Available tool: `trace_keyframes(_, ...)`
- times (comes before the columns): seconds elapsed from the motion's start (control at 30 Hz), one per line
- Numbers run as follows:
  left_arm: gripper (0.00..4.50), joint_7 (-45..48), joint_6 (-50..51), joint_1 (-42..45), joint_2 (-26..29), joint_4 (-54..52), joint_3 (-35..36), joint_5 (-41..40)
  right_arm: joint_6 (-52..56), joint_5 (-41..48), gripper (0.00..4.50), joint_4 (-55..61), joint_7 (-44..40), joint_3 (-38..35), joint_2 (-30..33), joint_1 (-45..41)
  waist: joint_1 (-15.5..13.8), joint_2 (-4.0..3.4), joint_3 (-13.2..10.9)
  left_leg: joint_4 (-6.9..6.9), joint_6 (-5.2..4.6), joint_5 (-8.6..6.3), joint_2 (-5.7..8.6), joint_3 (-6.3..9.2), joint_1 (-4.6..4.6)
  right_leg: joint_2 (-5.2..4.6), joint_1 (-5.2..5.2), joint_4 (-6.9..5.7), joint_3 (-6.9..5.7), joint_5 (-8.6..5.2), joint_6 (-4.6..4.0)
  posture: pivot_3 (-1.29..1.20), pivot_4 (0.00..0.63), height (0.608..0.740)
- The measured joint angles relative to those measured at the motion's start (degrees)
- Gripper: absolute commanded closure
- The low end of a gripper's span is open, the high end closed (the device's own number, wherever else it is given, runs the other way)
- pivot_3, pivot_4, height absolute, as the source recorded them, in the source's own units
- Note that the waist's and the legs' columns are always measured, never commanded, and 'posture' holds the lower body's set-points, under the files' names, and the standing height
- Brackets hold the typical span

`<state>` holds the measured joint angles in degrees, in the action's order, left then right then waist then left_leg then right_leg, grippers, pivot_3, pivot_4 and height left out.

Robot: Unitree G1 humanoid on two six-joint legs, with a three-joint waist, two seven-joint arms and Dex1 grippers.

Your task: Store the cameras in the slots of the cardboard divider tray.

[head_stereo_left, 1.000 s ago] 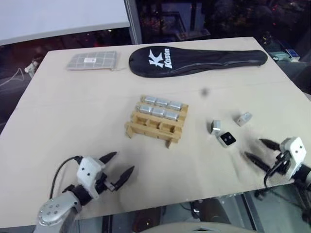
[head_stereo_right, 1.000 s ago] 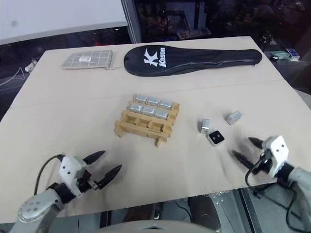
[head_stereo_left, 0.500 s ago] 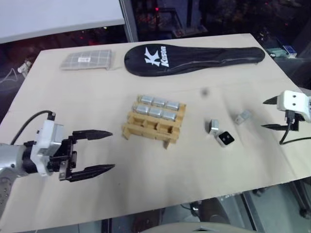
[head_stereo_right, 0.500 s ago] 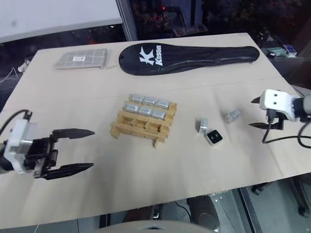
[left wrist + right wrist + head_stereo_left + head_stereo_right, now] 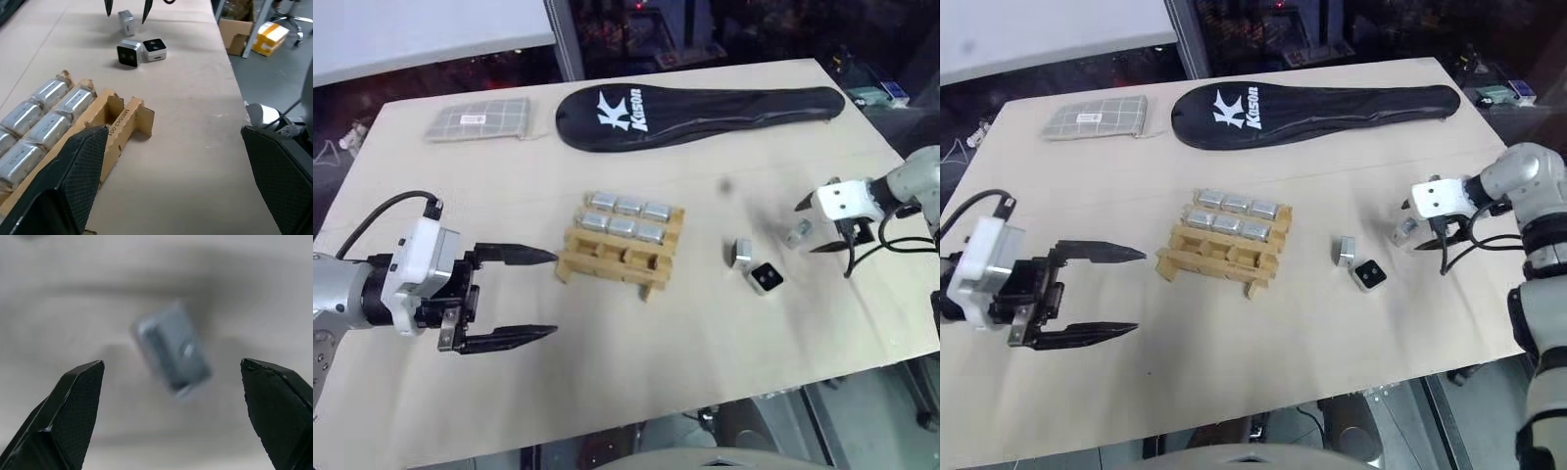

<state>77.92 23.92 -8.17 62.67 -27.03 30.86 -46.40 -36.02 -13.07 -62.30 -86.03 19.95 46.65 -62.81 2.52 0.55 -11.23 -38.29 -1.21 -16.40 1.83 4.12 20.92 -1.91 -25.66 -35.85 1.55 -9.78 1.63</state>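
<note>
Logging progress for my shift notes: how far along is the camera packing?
Six cameras already sit in the two far rows of the cardboard divider tray; its near row looks empty. The open right gripper hangs over one loose camera, not yet gripping. Two more loose cameras wait on the table. The open left gripper holds nothing.

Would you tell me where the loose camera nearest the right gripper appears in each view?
Left eye: camera, right of the tray.
Right eye: same spot.
Left wrist: beyond the other two cameras.
Right wrist: between its fingers.
Landmark: open right gripper straddles it.
</note>
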Motion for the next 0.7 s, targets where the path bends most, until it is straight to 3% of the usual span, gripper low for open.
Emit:
trace_keyframes(0.17,0.0,-0.9,0.8,-0.6,-1.2,-1.1,0.1,0.2,-2.0,-1.6,0.07,-2.4,-0.6,1.2,-1.1,-2.2,-0.2,-0.01,0.0,-0.03,0.0,0.01,0.0,-0.01,0.01,-0.01,0.0,-0.02,0.0,0.03,-0.05,0.0,0.15,0.74)
trace_keyframes(0.27,0.0,-1.4,1.2,-1.1,-1.6,-1.5,0.3,0.2,-3.0,-2.7,1.37,-3.6,-0.8,1.8,-1.1,-2.5,-0.1,-0.01,0.0,-0.02,0.01,0.01,0.01,-0.02,0.01,-0.02,0.0,-0.01,0.02,0.04,-0.06,0.0,0.15,0.74)
trace_keyframes(0.4,0.0,-1.8,1.3,-1.5,-2.1,-1.7,0.8,0.2,-3.6,-4.4,3.52,-4.3,-0.9,2.4,-1.1,-2.6,-0.1,-0.01,0.0,-0.02,0.01,0.01,0.01,-0.03,0.01,-0.01,0.0,-0.01,0.02,0.04,-0.06,0.0,0.15,0.74)
trace_keyframes(0.43,0.0,-1.9,1.3,-1.7,-2.3,-1.7,0.9,0.3,-4.0,-4.5,3.72,-4.6,-0.9,2.5,-1.1,-2.8,-0.1,-0.01,0.0,-0.02,0.01,0.01,0.01,-0.04,0.0,-0.01,0.0,-0.02,0.03,0.05,-0.07,0.0,0.15,0.74)
trace_keyframes(0.57,0.0,-2.1,1.5,-2.3,-2.7,-1.8,1.3,0.3,-2.6,-3.5,3.69,-5.6,-2.1,1.8,-1.7,-3.6,0.0,-0.01,0.0,-0.03,0.01,0.01,0.0,-0.07,-0.02,0.0,0.0,-0.03,0.05,0.06,-0.08,0.0,0.15,0.74)
trace_keyframes(0.7,0.0,-2.7,1.7,-2.4,-3.5,-1.9,2.2,0.2,8.8,7.6,3.69,-2.1,-3.3,0.1,-4.4,-5.8,0.3,-0.03,0.0,-0.02,0.01,0.01,-0.1,-0.15,-0.09,0.03,-0.01,-0.06,0.13,0.14,-0.21,0.0,0.15,0.74)
